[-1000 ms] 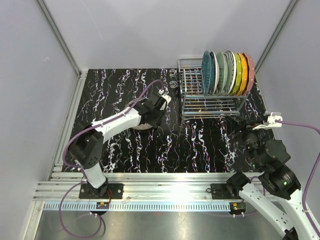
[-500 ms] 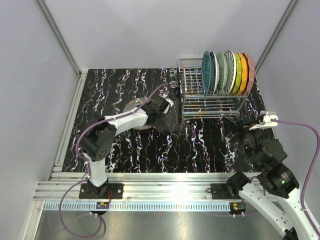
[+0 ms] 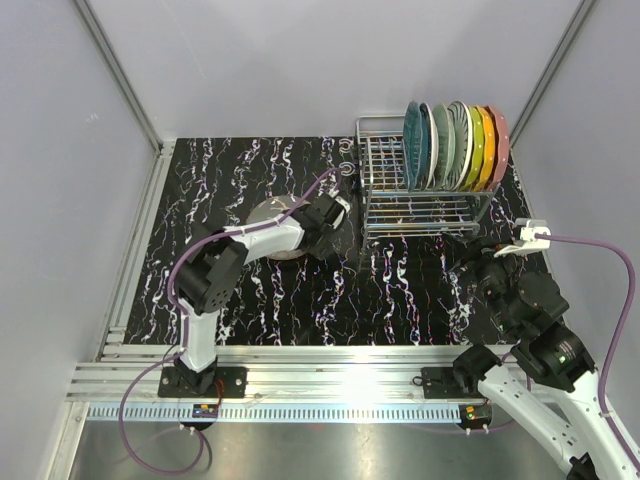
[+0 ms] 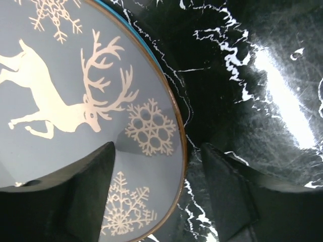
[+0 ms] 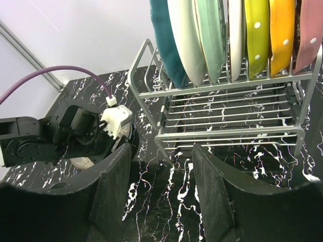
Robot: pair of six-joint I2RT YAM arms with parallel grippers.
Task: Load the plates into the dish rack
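A grey plate [image 4: 75,75] with a pale deer and snowflakes lies flat on the black marbled table [image 3: 250,170]; its far edge [image 3: 266,212] shows past the left arm. My left gripper [image 4: 157,148] is open at the plate's right rim [image 3: 318,240]. One finger [image 4: 75,196] is over the plate and the other [image 4: 237,201] is over the table. Several plates [image 3: 455,145] stand upright in the right part of the dish rack [image 3: 385,165]: teal, pale green, white, yellow-green, orange and pink [image 5: 222,35]. My right gripper [image 5: 161,156] is open and empty in front of the rack [image 5: 222,131].
The rack's left slots [image 5: 151,75] hold nothing. Grey walls close in the table on three sides. The left arm's purple cable [image 5: 60,75] arcs over the table. An aluminium rail [image 3: 320,365] runs along the near edge.
The left arm's elbow swung in and its gripper came down at the grey plate's rim, baring more of the plate. Its jaws opened. The right arm barely moved.
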